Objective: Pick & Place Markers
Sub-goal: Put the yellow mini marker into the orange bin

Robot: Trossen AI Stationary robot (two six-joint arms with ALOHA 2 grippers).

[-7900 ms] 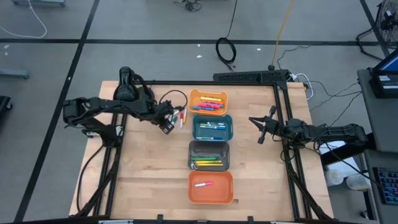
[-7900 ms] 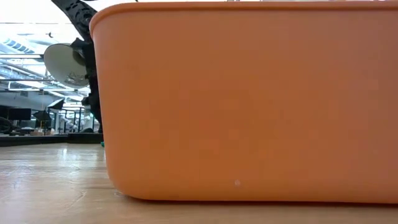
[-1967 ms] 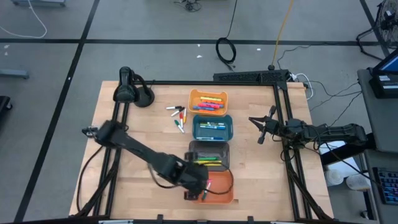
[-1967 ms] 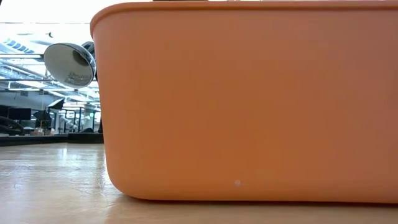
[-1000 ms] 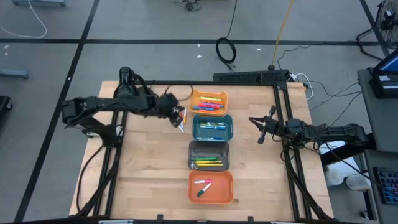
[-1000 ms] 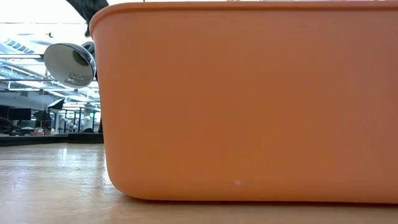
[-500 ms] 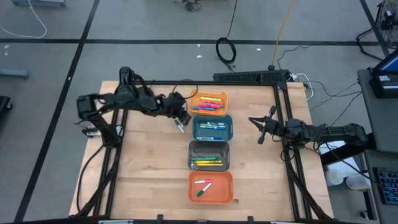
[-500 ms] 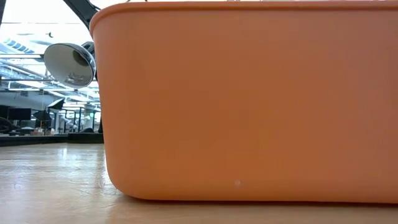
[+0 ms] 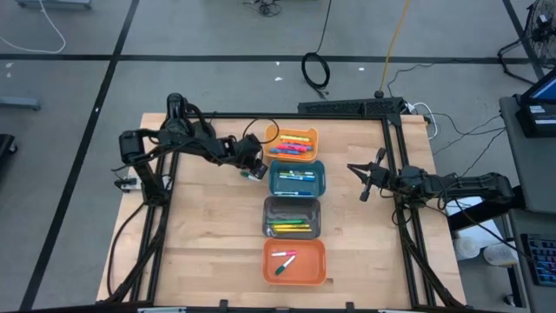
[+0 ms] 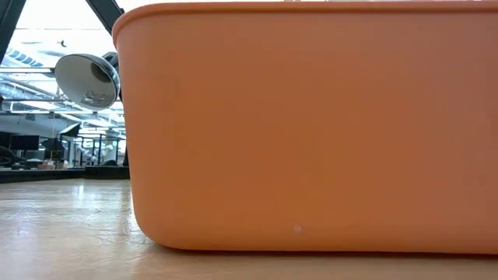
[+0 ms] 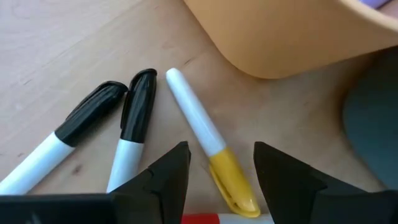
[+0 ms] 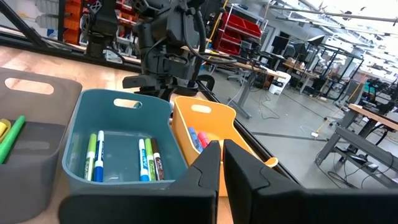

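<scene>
Markers lie loose on the table (image 9: 208,235) under the left gripper (image 11: 216,165), whose fingers stand spread astride a yellow-capped marker (image 11: 208,147). Just beside it lie two black-capped markers (image 11: 137,121), and the light orange bin (image 11: 292,31) sits ahead. Right gripper (image 9: 363,180) hovers well apart, pressed together.

Loose markers (image 11: 134,121) lie flat on the wood: two white w/ black caps side by side, one white w/ yellow cap (image 11: 205,146) angled beside them. More lie sorted inside the bins, e.g. green and pink (image 9: 284,262) in the orange one.
</scene>
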